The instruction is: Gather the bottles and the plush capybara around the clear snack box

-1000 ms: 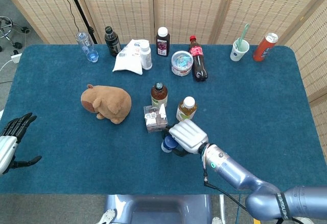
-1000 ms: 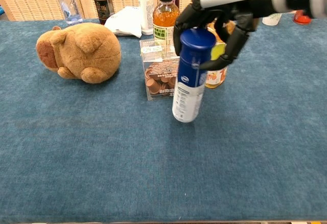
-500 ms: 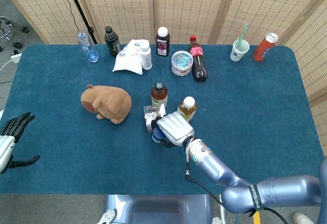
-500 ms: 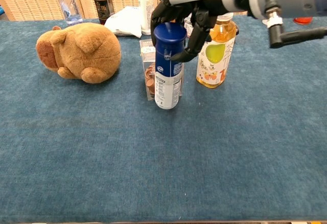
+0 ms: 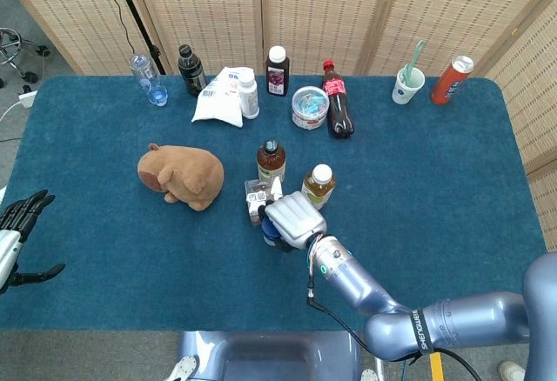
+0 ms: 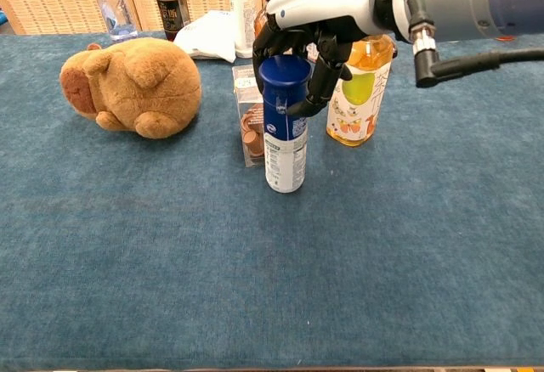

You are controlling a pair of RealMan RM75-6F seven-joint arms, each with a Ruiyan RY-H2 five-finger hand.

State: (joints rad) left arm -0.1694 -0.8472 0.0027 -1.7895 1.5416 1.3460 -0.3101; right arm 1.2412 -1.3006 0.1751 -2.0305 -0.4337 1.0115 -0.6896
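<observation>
Right hand (image 6: 310,45): fingers curled around the blue cap of the white cylindrical bottle (image 6: 285,126), steadying it upright.
Placement: bottle stands just near-side of the clear snack box (image 6: 249,117), completing the ring.
Left hand (image 5: 19,224): fingers spread, empty.

Clear snack box (image 6: 248,117): upright, mid-table. Blue-capped white bottle (image 6: 286,130): upright, just in front. Orange juice bottle (image 6: 360,98): right of box. Amber bottle (image 5: 271,160): behind. Brown plush capybara (image 6: 127,86): lying left, apart
</observation>
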